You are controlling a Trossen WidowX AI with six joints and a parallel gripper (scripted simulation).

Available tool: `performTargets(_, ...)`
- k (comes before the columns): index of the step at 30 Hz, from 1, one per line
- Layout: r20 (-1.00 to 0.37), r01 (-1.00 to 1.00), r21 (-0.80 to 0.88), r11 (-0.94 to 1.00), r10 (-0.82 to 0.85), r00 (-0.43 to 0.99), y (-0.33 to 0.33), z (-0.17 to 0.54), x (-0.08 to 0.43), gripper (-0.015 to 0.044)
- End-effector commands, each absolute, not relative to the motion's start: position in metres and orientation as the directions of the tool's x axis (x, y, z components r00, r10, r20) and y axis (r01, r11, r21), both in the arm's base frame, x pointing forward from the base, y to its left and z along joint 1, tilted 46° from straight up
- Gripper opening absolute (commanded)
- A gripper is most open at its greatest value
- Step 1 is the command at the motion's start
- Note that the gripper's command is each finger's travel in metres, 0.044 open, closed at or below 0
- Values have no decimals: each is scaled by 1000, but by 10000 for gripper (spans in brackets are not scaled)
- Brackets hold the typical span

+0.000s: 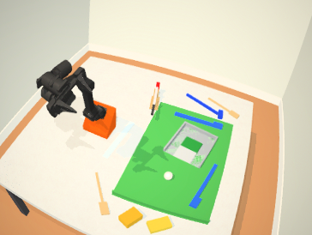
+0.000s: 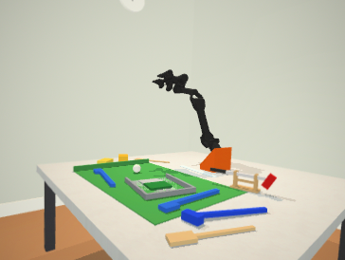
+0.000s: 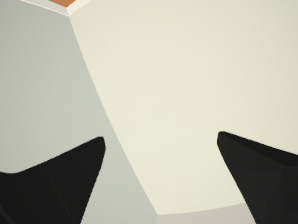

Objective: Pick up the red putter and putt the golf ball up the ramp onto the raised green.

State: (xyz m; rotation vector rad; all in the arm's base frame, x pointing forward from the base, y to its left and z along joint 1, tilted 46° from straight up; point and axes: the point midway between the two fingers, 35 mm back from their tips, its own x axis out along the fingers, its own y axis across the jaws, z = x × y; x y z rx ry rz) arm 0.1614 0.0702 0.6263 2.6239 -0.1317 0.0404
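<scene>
The red putter (image 1: pixel 158 86) (image 2: pixel 268 180) lies on a small wooden rack (image 1: pixel 156 104) (image 2: pixel 245 180) at the far edge of the green mat (image 1: pixel 137 184) (image 2: pixel 116 182), red head outward. The white golf ball (image 1: pixel 168 175) (image 2: pixel 136 168) sits on the mat in front of the grey ramp (image 1: pixel 175 141) (image 2: pixel 166 194) that surrounds the raised green (image 1: pixel 191 145) (image 2: pixel 155 185). My gripper (image 1: pixel 64 106) (image 2: pixel 156 82) (image 3: pixel 161 141) is open and empty. It is raised high above the table, left of the arm's orange base (image 1: pixel 100 122) (image 2: pixel 218 158), far from the putter. The wrist view shows only walls.
Three blue putters (image 1: pixel 205 105) (image 1: pixel 198 120) (image 1: pixel 204 186) lie on and around the mat. Wooden putters (image 1: pixel 224 107) (image 1: pixel 102 195) lie at the back right and front left. Two yellow blocks (image 1: pixel 130 216) (image 1: pixel 159 224) sit at the table's front edge.
</scene>
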Motion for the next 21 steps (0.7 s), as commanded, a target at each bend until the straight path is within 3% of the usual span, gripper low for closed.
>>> performTargets(1,56,-97,483,-870,-80,995,70,627,161,426)
performTargets(11,227,166,87,-982,182,957,21,661,145,440)
performTargets(21,415,432,-291,-854,294,861,-49,678,161,440)
